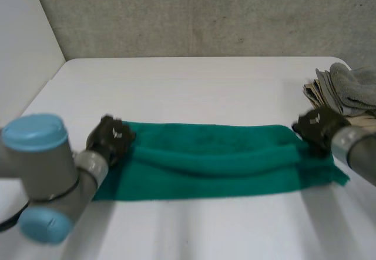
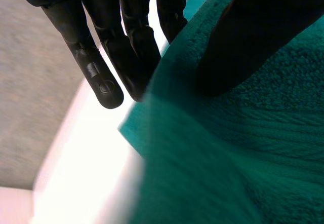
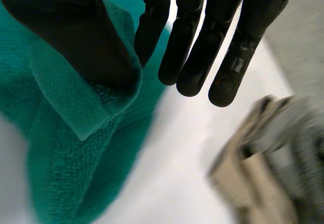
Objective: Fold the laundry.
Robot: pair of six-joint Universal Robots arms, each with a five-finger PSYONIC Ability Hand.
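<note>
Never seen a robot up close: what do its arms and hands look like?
The left arm and right arm are grey; the left has a fat joint with light-blue round caps. The left robot hand and right robot hand are black, with long, rounded fingers.

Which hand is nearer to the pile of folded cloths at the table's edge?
Right. The right hand pinches the green towel at its end beside the pile; the left hand pinches its opposite end.
</note>
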